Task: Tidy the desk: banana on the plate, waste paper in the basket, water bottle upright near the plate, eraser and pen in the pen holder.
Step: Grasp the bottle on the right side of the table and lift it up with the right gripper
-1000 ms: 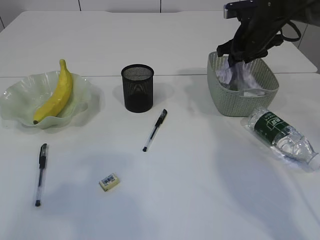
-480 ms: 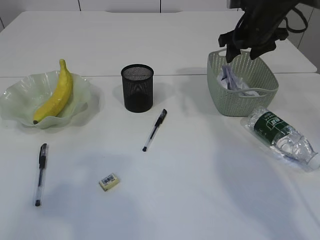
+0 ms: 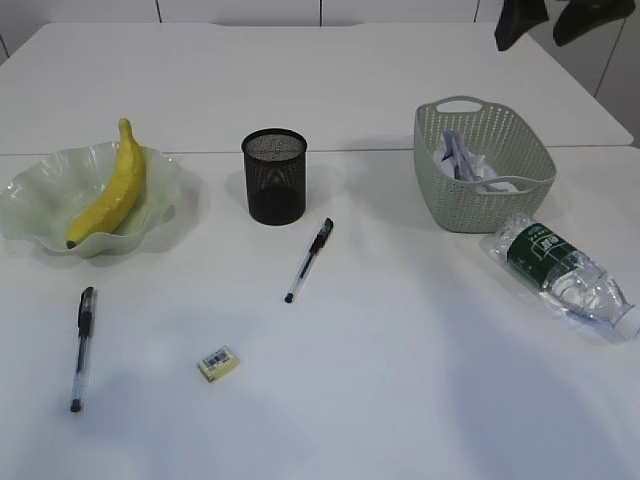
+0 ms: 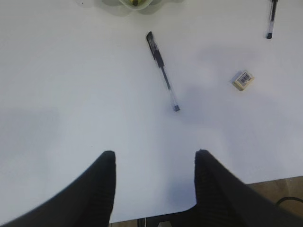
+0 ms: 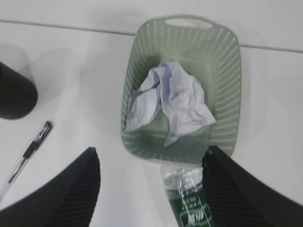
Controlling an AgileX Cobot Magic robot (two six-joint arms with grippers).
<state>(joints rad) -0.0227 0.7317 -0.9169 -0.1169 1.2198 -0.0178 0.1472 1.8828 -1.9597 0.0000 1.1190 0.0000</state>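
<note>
The right claw point(image 5: 150, 189) hangs high above the basket point(image 3: 484, 176), its fingers spread wide and holding nothing. The crumpled waste paper point(image 5: 169, 101) lies loose on the basket's floor, directly below the gap between the fingers. In the exterior view only two dark tips of that claw point(image 3: 548, 22) show at the far right top edge, well above the basket.

The left claw point(image 4: 155, 187) is also spread and empty, hovering over the near left part of the desk point(image 3: 400, 380). A pen point(image 4: 162, 71) lies on the desk ahead of it, and the eraser point(image 4: 242, 79) to the right of that pen. A second pen point(image 3: 309, 259) lies in front of the pen holder point(image 3: 274, 175). The banana point(image 3: 113, 189) rests in the plate point(image 3: 35, 200) at the far left. The water bottle point(image 3: 563, 276) lies on its side just near of the basket.

In the right wrist view the bottle is cut off by the lower edge, only its base end and label showing, and the pen holder is clipped at the left edge. The left wrist view catches only a sliver of the plate at the top.

A second ago the right claw was down inside the basket with the paper between its fingers; now it has let go and risen almost out of the exterior view, and the paper has settled lower in the basket.
</note>
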